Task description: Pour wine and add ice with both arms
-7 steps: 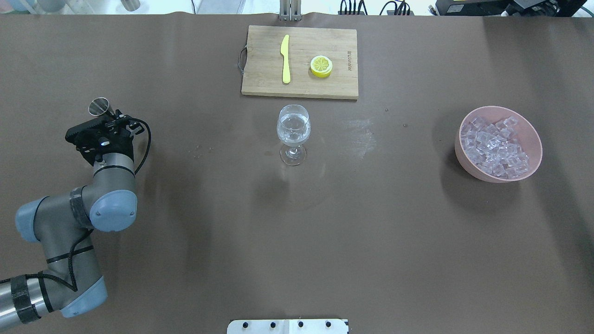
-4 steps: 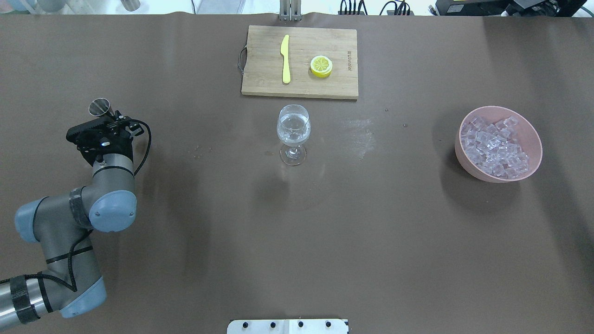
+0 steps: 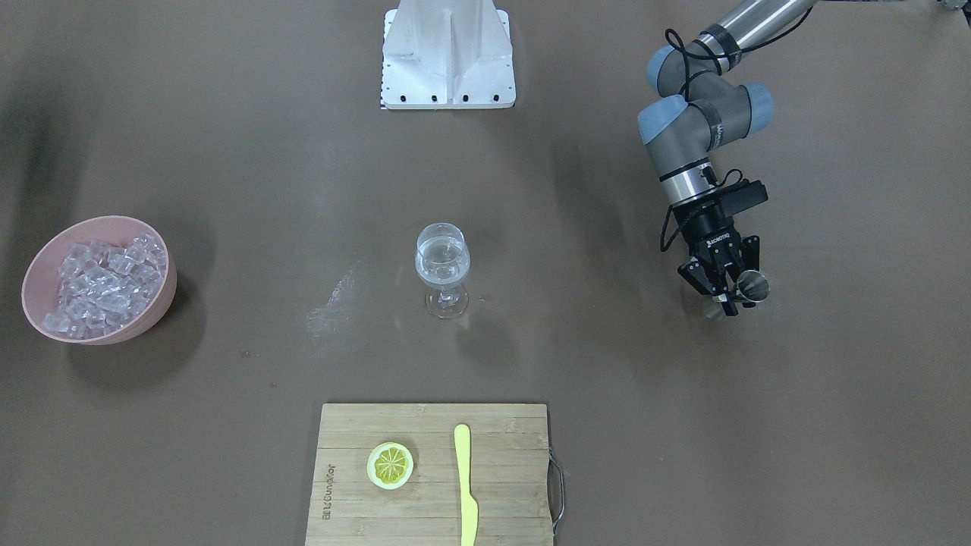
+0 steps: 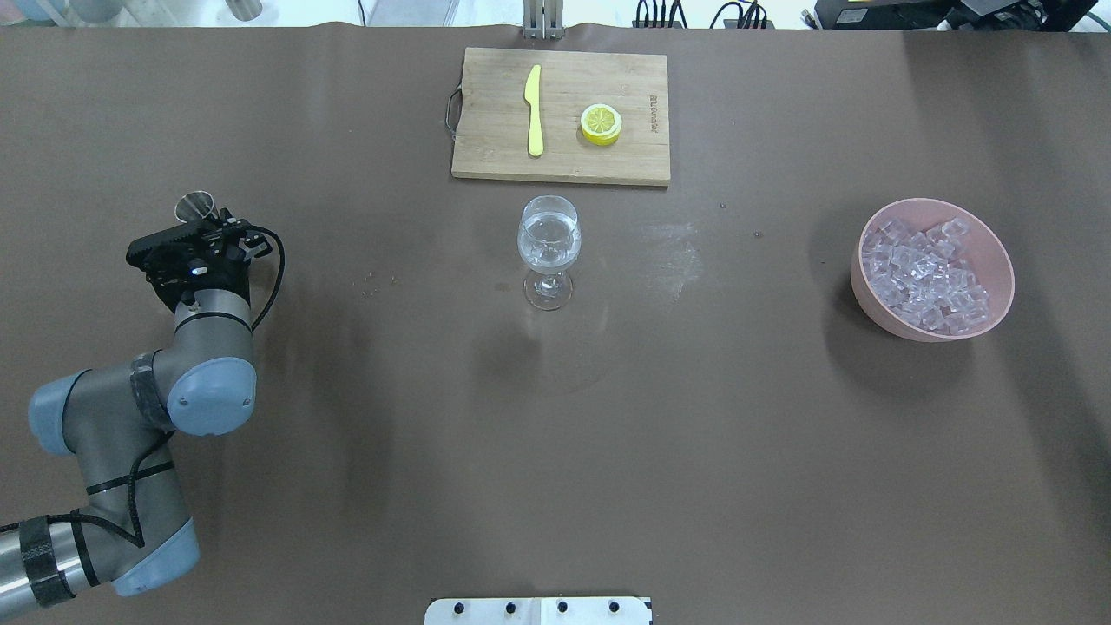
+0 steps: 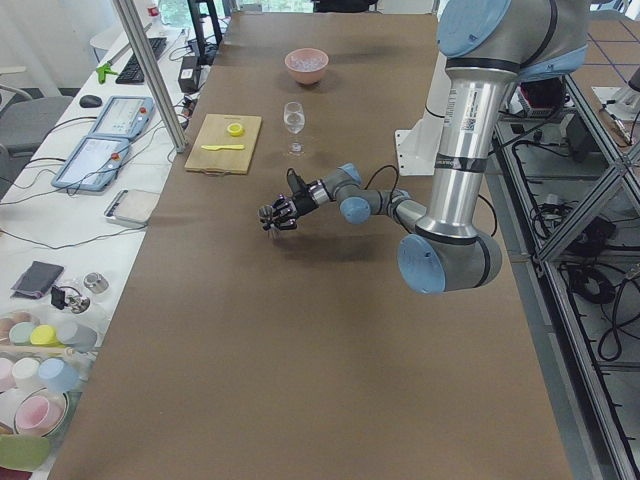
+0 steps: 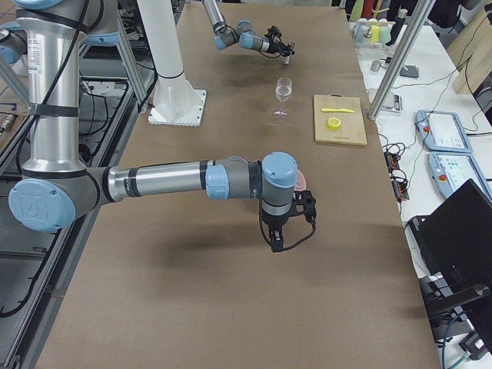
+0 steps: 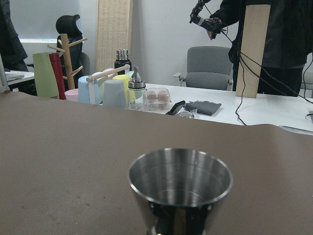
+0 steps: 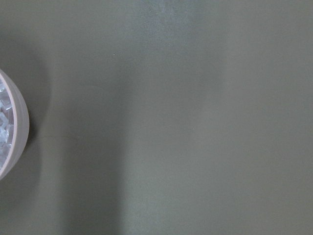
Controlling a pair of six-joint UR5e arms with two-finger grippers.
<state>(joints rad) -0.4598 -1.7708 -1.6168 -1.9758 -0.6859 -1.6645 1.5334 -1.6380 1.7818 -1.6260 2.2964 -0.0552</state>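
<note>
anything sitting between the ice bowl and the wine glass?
Nothing visible. Between the bowl of ice and the glass is bare table, with only a flat whitish smear. The cutting board lies off that line, and the left gripper with its cup is beyond the glass.

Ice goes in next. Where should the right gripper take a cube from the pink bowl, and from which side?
I'd take one cube atop the ice heap, mid-bowl, pinching two flat opposite faces. Come straight down: the pink bowl opens upward and its wall blocks a sideways approach.
</note>
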